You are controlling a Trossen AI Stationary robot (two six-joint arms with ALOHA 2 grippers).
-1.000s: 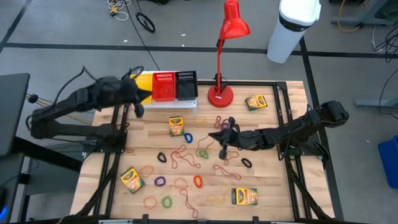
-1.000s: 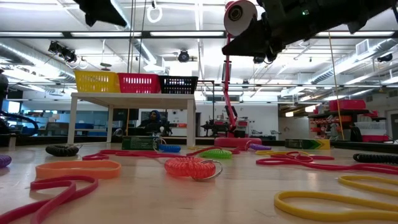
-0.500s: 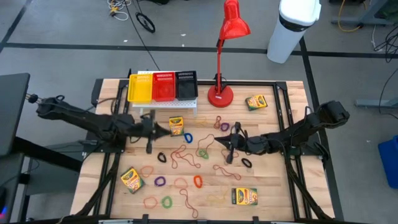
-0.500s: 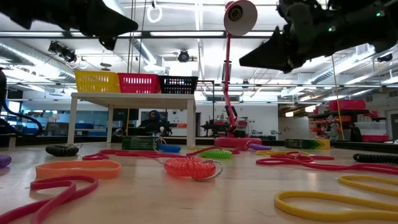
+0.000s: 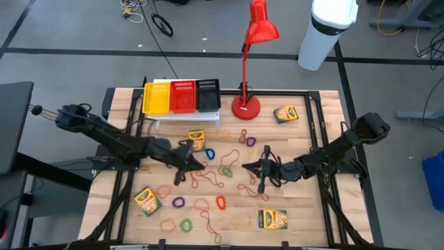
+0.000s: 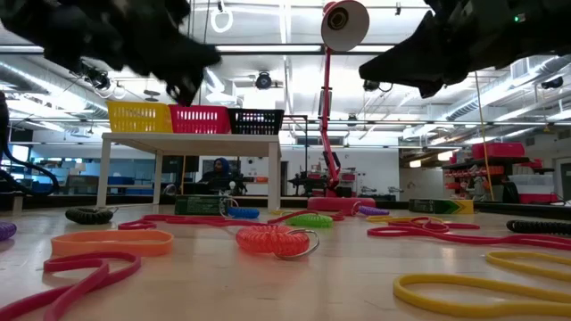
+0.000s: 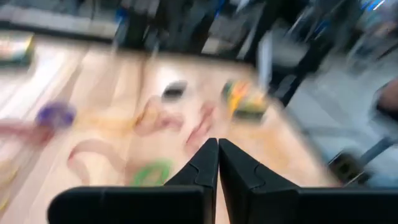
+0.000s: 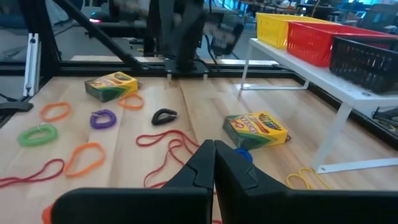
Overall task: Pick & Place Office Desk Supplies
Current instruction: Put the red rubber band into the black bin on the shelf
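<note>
Stretching low over the wooden table (image 5: pixel 305 215), both arms are reaching inward, left gripper (image 5: pixel 196 164) and right gripper (image 5: pixel 251 167) with fingers pressed together, empty. Crayon boxes (image 5: pixel 197 139) and rubber-band loops (image 5: pixel 208 173) are lying scattered beneath

Four crayon boxes (image 5: pixel 197 139), three baskets (image 5: pixel 182 96)

Red desk lamp (image 5: pixel 250 62), yellow bin (image 5: pixel 156 98), red bin (image 5: pixel 182 96), black bin (image 5: pixel 207 94) on white rack (image 5: pixel 186 119).

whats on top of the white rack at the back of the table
Three small baskets sit in a row on the white rack: yellow basket, red basket, black basket. From above they look empty, though their mesh floors are hard to read.
</note>
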